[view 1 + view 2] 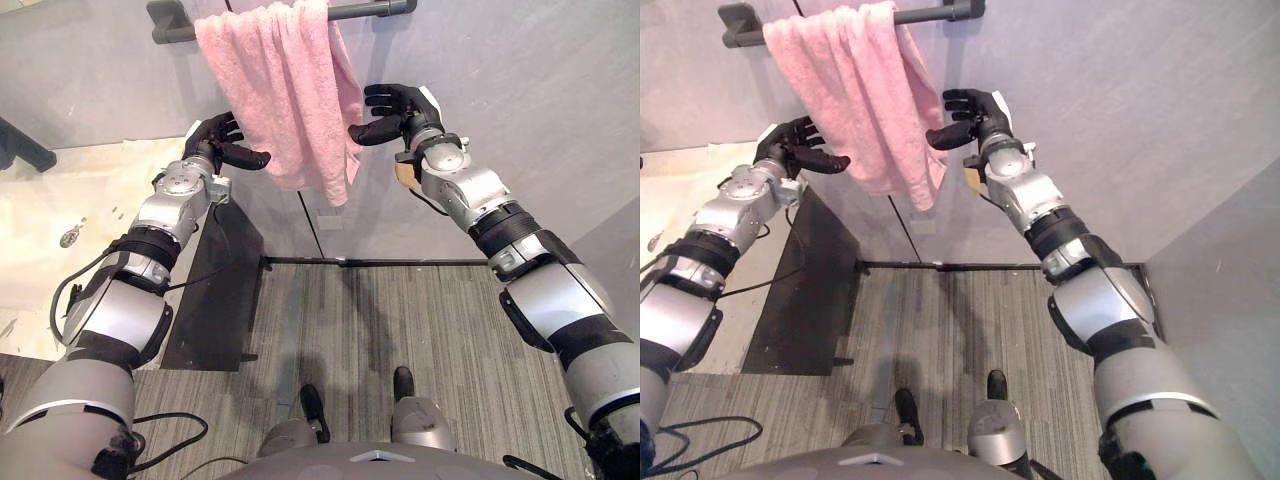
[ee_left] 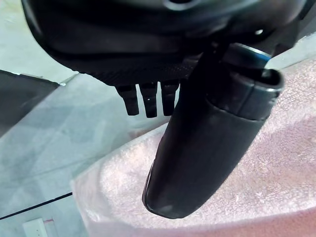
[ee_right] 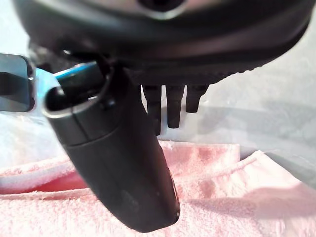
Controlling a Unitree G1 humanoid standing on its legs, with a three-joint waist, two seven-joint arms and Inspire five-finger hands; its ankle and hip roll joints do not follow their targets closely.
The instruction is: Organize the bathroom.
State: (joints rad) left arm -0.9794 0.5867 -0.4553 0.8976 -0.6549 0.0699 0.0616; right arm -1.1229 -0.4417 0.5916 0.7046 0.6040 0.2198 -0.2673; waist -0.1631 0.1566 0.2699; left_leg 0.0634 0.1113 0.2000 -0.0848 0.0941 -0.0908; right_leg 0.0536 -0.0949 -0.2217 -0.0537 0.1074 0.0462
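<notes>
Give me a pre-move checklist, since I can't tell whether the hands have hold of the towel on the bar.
1. Pink terry towel draped over dark grey wall bar: ok.
2. Left hand beside towel's left edge, open: ok.
3. Right hand beside towel's right edge, open: ok.
4. Either hand gripping the towel: not ok.
5. Towel hanging evenly: not ok, it hangs bunched.
6. Bar firmly fixed: cannot tell.

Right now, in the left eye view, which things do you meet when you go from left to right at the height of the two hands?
Left hand → pink towel hanging from the grey bar → right hand. Both hands are open, one at each side edge of the towel.
</notes>
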